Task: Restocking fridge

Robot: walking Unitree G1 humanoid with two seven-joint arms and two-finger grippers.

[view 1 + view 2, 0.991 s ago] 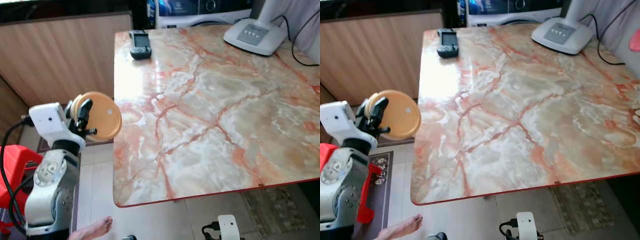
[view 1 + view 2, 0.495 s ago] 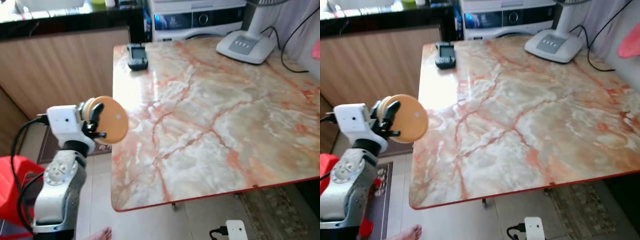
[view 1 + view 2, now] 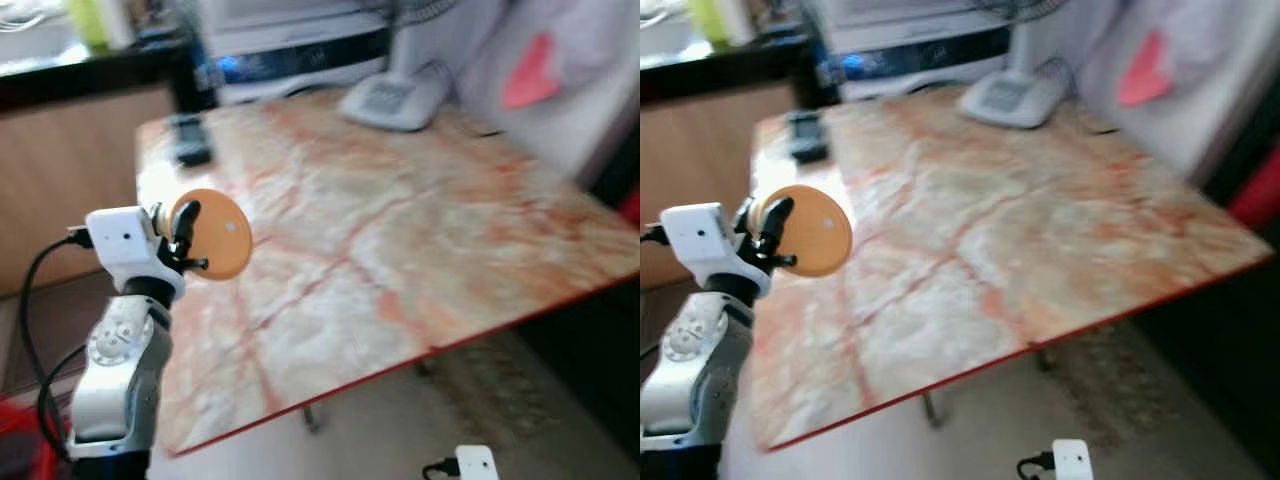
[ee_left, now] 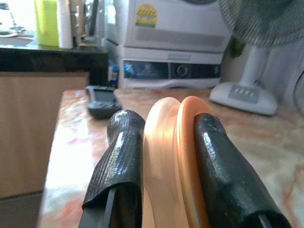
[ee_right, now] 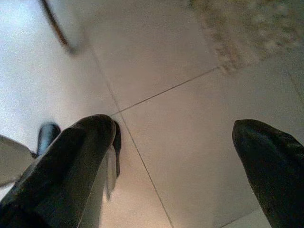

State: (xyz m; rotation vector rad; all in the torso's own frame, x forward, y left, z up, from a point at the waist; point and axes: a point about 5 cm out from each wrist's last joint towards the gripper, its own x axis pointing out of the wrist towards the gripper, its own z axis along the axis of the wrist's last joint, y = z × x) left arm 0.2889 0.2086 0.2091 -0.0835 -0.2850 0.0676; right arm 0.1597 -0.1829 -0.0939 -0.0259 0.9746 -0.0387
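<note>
A flat orange tub [image 3: 213,236], a round lidded container seen edge-on in the left wrist view, sits clamped between the two black fingers [image 4: 118,161] of the left gripper [image 4: 166,171], held upright at chest height just off the near corner of the marble table [image 3: 400,230]. The lid is on, so its contents cannot be told.

Over the last second the whole scene has swung and blurred: the table now runs off at a slant, and a dark remote [image 3: 188,140], a white fan base [image 3: 395,98] and a white appliance [image 4: 166,42] slide toward the left of the head views. That reads as the robot turning with its load, while the tub keeps its place in the gripper. For restocking, this looks like the carry leg, the tub picked up and a fridge yet to come into sight.

The right gripper [image 5: 173,161] hangs low over pale floor tiles [image 5: 190,95], fingers well apart and holding nothing, with a patterned rug [image 5: 247,28] nearby. On the dark counter [image 4: 47,52] beyond the table stands a yellow-green jug [image 4: 46,21].
</note>
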